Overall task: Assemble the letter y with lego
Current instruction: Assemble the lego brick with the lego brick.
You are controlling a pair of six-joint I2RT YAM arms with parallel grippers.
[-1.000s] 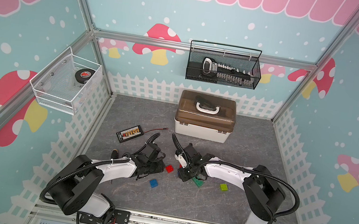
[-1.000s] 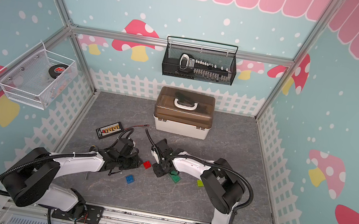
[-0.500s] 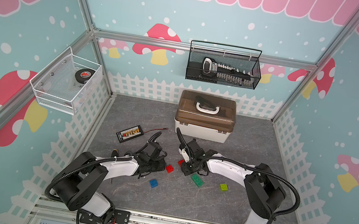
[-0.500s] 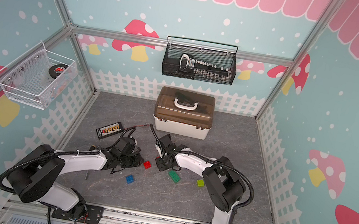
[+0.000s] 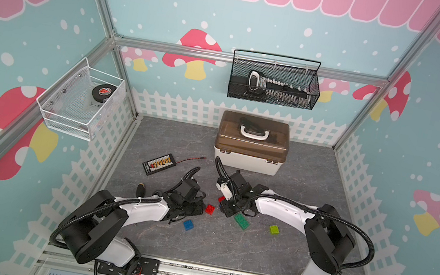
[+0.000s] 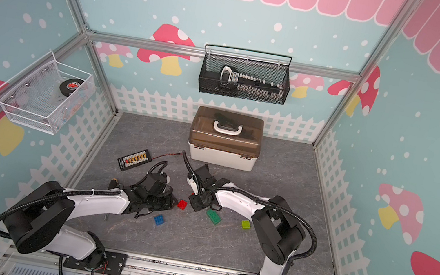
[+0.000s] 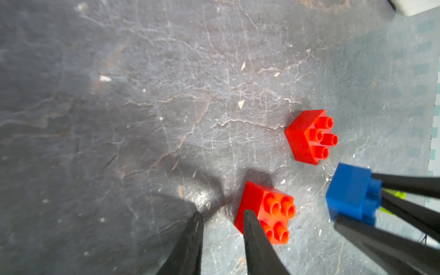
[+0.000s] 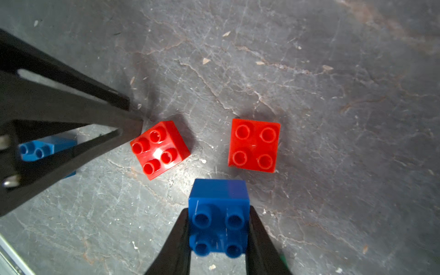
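Note:
My right gripper is shut on a blue brick, held just above the floor, studs facing the camera. Two red bricks lie ahead of it. My left gripper is open a little, with only bare floor between its fingers. One of its fingers overlaps the edge of the nearer red brick. In both top views a second blue brick, the dark green brick and the lime brick lie loose. No letter y shows.
A brown-lidded white box stands behind the arms. A small black circuit board with a red wire lies at the back left. A white picket fence borders the grey floor.
My right gripper has shifted slightly with the blue brick, uncovering more of the dark green brick beside it. My left gripper's fingers have narrowed a little next to the nearer red brick.

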